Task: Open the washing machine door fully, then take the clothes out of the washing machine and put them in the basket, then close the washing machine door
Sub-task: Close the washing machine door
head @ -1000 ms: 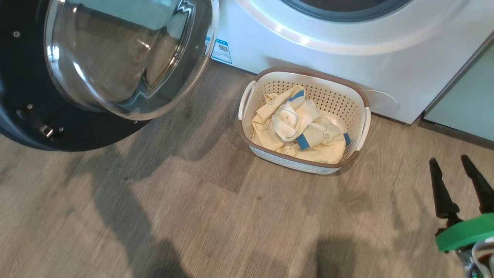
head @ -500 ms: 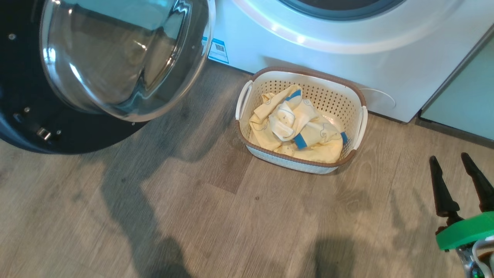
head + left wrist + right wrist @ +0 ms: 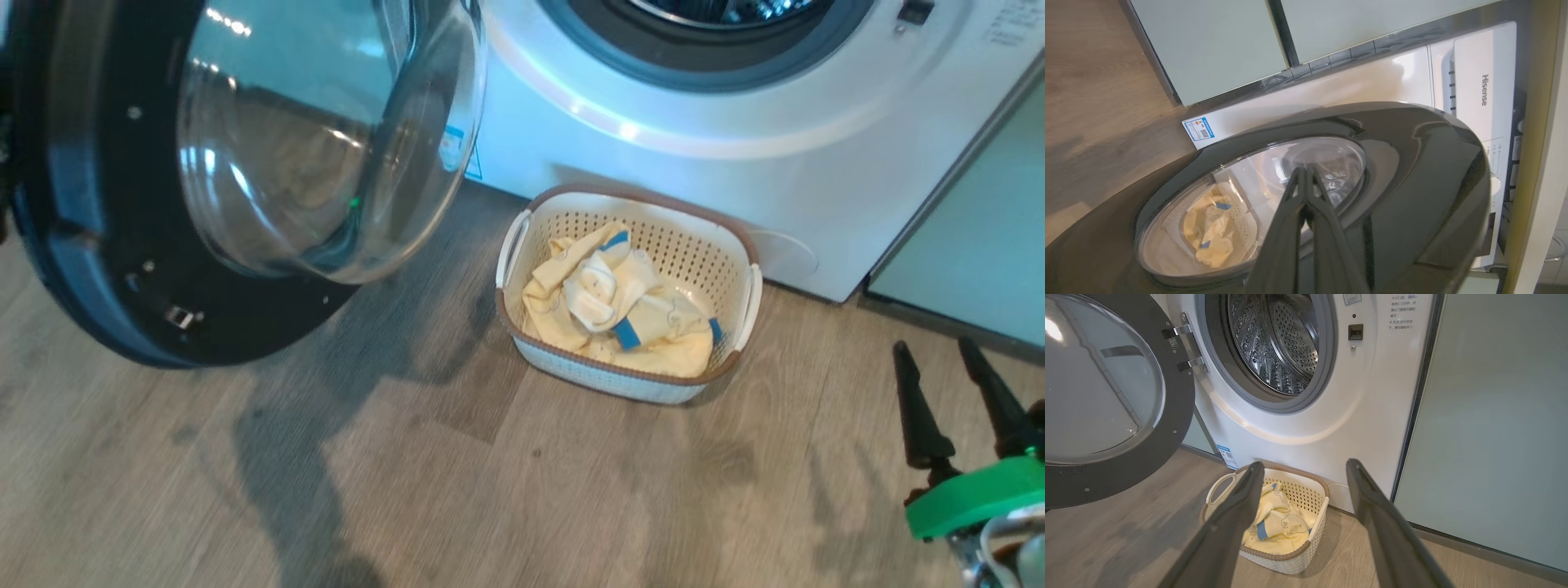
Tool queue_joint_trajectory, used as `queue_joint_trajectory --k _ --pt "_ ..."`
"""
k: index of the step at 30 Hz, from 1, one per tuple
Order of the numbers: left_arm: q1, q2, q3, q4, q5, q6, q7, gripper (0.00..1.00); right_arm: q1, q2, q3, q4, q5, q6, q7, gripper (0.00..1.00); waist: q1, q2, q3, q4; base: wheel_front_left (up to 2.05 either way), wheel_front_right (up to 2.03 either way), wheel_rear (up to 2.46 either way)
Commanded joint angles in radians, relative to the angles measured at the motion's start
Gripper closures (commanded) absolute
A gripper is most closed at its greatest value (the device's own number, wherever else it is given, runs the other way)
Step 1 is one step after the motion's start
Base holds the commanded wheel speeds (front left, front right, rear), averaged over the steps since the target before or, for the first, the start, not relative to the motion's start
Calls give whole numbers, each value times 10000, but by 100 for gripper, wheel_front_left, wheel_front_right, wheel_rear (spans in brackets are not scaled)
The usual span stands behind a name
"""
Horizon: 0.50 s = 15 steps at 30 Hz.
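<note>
Well beyond right end effector [image 3: 934, 345] — basket [image 3: 686, 245].

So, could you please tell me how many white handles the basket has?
2: a left handle and a right handle, on opposite short sides of the basket.

washing machine [image 3: 694, 163] top cut off, basket [image 3: 629, 385] floor largely hidden under clothes [image 3: 629, 327]

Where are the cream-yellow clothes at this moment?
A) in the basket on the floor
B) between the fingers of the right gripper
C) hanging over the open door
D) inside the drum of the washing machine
A: the clothes lie heaped inside the basket, which stands in front of the washing machine.
</note>
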State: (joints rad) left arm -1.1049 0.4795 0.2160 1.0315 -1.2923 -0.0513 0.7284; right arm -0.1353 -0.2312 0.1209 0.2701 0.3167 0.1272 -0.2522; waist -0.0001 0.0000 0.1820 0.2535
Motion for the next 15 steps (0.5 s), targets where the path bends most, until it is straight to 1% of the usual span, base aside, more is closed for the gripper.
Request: queue_joint_trajectory --k 1,5,9,12,15 --pt "-12 478 23 -424 34 -100 142 100 -3 -24 83 -252 37 35 -96 0 1 0 -198 -50 0 0 0" --pt "153 275 -165 -561 52 -186 485 100 184 121 13 -201 39 35 -96 0 1 0 -595 -123 0 0 0" --pt "341 -65 -274 -798 -26 -192 772 100 397 257 -53 -157 33 35 -96 0 1 0 -963 -196 0 0 0" --pt "504 -351 -308 -1036 -131 -142 955 100 504 352 -81 -142 19 35 -96 0 1 0 -1157 -273 0 0 0" --pt "638 -614 -242 -1285 -314 42 1115 100 566 434 -74 -136 5 35 -96 0 1 0 -1293 -389 0 0 0"
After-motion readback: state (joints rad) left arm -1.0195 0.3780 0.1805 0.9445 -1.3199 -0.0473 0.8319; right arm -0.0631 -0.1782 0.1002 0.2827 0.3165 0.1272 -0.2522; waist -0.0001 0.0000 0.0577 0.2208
